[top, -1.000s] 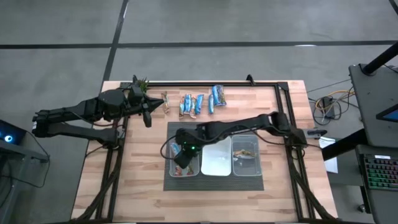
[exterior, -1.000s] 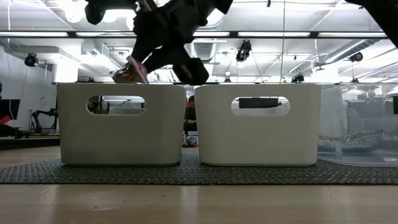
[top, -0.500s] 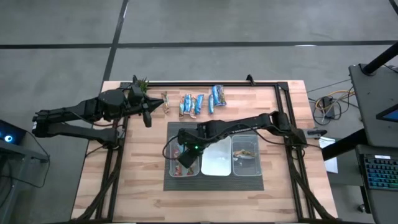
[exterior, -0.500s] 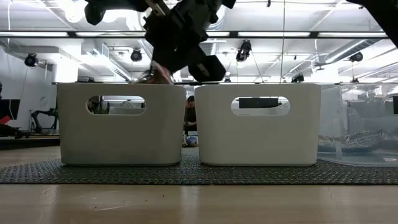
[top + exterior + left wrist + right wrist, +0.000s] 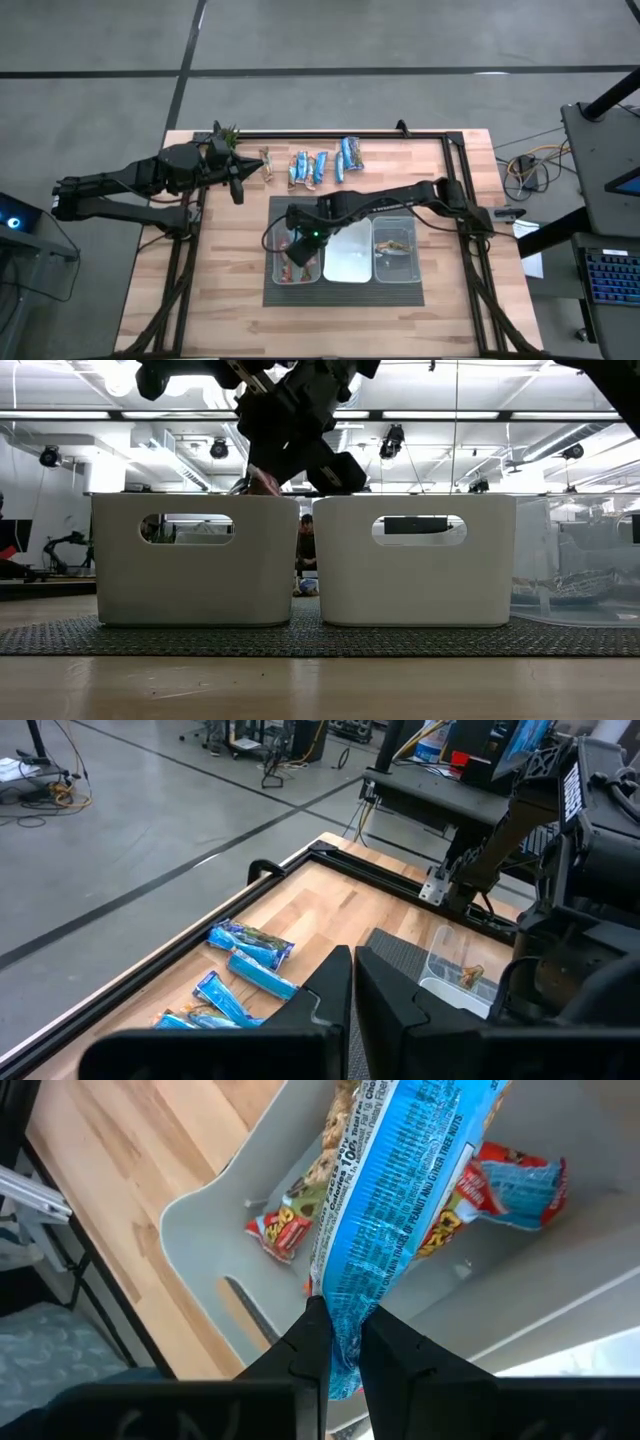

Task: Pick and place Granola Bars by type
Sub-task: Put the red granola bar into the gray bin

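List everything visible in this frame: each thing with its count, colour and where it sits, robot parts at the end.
Granola bars on table: several, mostly blue, plus one brownish, in a loose row on the wood near the far edge.
Held bar: one, blue wrapper, above the left bin.
Bars in left bin: a few, red and blue, on its floor.
Bins: three, pale, side by side on the dark mat; left bin, right bin holds brownish bars.
Mat: one, dark grey, mid-table.
Plant: one, green, far left corner.
Table: one, light wood.
Left gripper: shut, empty, near the plant.
Right gripper: shut on the held bar, over the left bin.
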Robot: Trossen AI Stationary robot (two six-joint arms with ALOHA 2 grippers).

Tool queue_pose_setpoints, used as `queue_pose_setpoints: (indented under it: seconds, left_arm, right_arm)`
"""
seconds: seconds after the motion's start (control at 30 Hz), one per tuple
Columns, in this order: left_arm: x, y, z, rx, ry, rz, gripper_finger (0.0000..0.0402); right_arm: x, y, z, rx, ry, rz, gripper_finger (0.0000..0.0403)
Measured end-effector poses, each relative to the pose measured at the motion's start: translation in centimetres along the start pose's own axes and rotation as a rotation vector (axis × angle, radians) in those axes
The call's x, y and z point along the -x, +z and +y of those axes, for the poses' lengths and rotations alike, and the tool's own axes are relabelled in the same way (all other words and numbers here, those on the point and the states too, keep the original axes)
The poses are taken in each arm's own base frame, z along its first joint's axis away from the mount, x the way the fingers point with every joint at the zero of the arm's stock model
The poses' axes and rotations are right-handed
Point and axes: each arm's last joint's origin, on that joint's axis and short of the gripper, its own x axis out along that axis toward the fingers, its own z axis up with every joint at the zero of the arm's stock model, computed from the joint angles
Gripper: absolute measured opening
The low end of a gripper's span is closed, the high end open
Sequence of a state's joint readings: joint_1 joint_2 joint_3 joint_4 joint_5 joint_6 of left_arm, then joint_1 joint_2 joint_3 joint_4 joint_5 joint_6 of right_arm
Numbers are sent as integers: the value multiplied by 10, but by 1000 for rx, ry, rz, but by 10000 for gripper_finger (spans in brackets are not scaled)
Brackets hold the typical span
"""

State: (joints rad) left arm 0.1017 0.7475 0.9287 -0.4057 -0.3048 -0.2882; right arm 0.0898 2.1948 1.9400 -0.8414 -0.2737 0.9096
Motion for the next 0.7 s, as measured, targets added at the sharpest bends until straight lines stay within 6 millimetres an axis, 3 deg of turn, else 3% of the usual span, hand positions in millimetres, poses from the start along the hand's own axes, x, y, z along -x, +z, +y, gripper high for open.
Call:
queue_pose_setpoints:
  seconds: [0.7]
  left_arm:
    - [0, 0, 0, -1, 0, 0, 0]
  right_arm:
    - [-2, -5, 5, 42, 39, 30, 33]
